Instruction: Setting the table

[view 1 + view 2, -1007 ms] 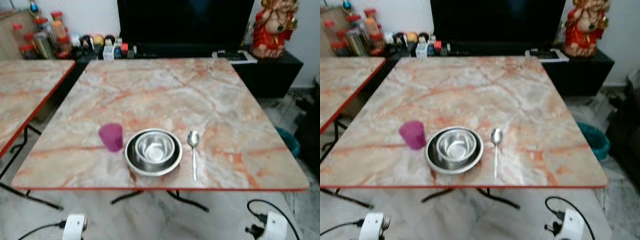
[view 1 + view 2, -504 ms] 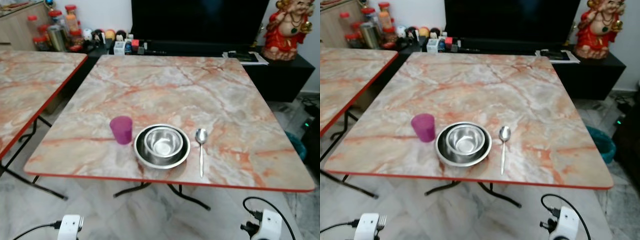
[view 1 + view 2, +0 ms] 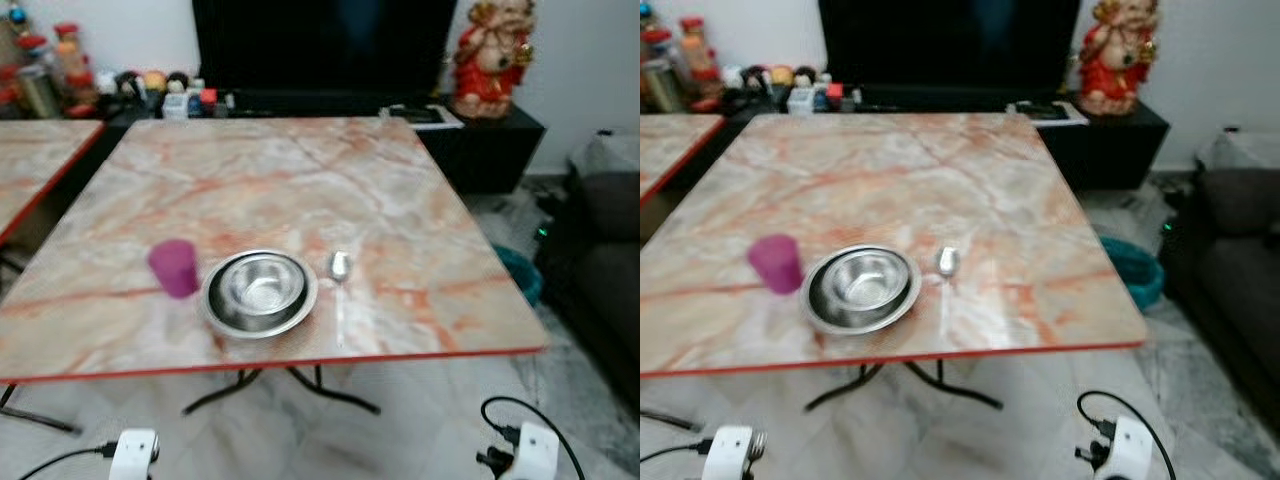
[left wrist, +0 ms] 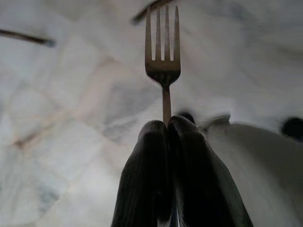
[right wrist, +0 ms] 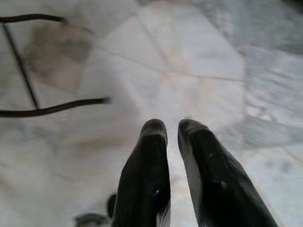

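On the marble table (image 3: 300, 170), near its front edge, stand a purple cup (image 3: 174, 267), a steel bowl on a steel plate (image 3: 258, 290) and a spoon (image 3: 340, 270), in a row from left to right. My left gripper (image 4: 167, 124) hangs low over the pale floor, shut on the handle of a metal fork (image 4: 163, 56) whose tines point away from it. My right gripper (image 5: 171, 125) also hangs over the floor, slightly open with nothing between its fingers. Both arms are below and in front of the table edge.
A second marble table (image 3: 40, 150) stands to the left. Behind are a dark TV (image 3: 320, 45), jars and a red statue (image 3: 490, 60) on a low black cabinet. A dark sofa (image 3: 600, 250) and a teal bin (image 3: 518, 272) lie right. Cables run from my grippers, above the floor.
The whole view has shifted left, so the camera has turned right; the sofa has come into view. The cup, bowl and spoon have not moved on the table.
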Tool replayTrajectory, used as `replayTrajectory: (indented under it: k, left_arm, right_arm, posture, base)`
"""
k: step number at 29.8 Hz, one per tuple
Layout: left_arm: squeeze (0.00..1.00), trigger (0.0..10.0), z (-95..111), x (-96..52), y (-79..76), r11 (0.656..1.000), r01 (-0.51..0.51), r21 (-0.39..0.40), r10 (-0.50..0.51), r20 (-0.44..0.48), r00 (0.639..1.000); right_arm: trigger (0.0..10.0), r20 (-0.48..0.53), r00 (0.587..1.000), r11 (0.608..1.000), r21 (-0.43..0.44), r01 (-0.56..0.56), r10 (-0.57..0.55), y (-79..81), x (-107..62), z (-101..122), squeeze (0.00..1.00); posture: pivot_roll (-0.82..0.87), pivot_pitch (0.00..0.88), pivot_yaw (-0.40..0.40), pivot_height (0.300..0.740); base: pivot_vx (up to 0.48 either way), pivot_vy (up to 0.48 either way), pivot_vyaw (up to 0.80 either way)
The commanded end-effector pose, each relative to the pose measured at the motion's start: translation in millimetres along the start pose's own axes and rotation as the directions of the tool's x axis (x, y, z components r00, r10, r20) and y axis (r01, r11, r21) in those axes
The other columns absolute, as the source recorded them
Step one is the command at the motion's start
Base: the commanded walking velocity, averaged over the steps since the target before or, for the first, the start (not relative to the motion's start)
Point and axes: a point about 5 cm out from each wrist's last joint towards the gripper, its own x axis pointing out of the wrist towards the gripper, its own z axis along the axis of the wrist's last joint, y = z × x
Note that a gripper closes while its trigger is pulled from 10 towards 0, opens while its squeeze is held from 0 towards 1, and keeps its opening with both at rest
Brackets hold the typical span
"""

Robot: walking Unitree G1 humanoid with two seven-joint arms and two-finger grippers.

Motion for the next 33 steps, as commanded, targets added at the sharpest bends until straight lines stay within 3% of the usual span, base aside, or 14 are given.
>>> replayTrajectory:
  k: [1, 16, 27, 33]
  left_arm:
    - [0.0, 10.0, -1.7, -1.1, 9.4, 0.999, -0.023, 0.029, 0.024, -0.012, 1.0]
    - [0.0, 10.0, 0.1, -0.7, 9.6, 0.999, -0.025, 0.026, 0.025, -0.01, 1.0]
    - [0.0, 10.0, 0.8, -0.7, 10.0, 0.999, -0.026, 0.027, 0.026, -0.008, 1.0]
    - [0.0, 10.0, 1.6, -0.6, 10.3, 0.999, -0.027, 0.03, 0.027, -0.006, 1.0]
  right_arm:
    - [10.0, 0.02, 1.0, 1.0, 0.006, -0.014, 0.014, 6.0, 2.3, 6.0, 0.0]
    - [10.0, 0.032, 0.999, 0.999, -0.033, -0.023, 0.024, 7.1, 2.9, 9.4, 0.0]
    - [10.0, 0.029, 0.999, 0.999, -0.03, -0.022, 0.023, 7.7, 3.1, 9.2, 0.0]
    - [10.0, 0.027, 1.0, 1.0, -0.007, -0.013, 0.014, 8.3, 3.3, 8.7, 0.0]
  posture:
    - [0.05, 0.037, -0.037, 0.74]
    - [0.05, 0.047, -0.036, 0.74]
    - [0.05, 0.048, -0.034, 0.74]
    - [0.05, 0.045, -0.032, 0.74]
  base:
    - [0.0, -0.315, 0.0]
    - [0.0, -0.307, 0.0]
    - [0.0, -0.296, 0.76]
    - [0.0, -0.289, 0.0]
